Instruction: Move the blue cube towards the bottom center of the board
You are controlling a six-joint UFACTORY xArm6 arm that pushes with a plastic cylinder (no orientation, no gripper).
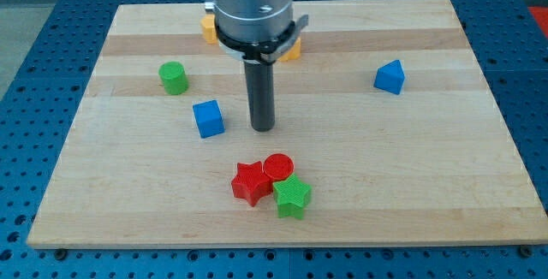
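My tip point(263, 129): bare rod end, nothing to open or close, holding nothing; stands on the board point(445, 185) just to the view's right of the blue cube point(208, 118), apart from it.

Blue cube: solid mid-blue, sharp-edged, upright, sitting left of centre at mid-board, free on all sides. Risk, as judged: tip is beside the cube, not above it, so a push from here would drive it leftward, not toward the bottom centre. Second risk: red star point(250, 183), red cylinder point(278, 167) and green star point(292, 197) cluster near the bottom centre; a straight shove could ram the cube into them and scatter the group. Off-centre contact would spin the cube.
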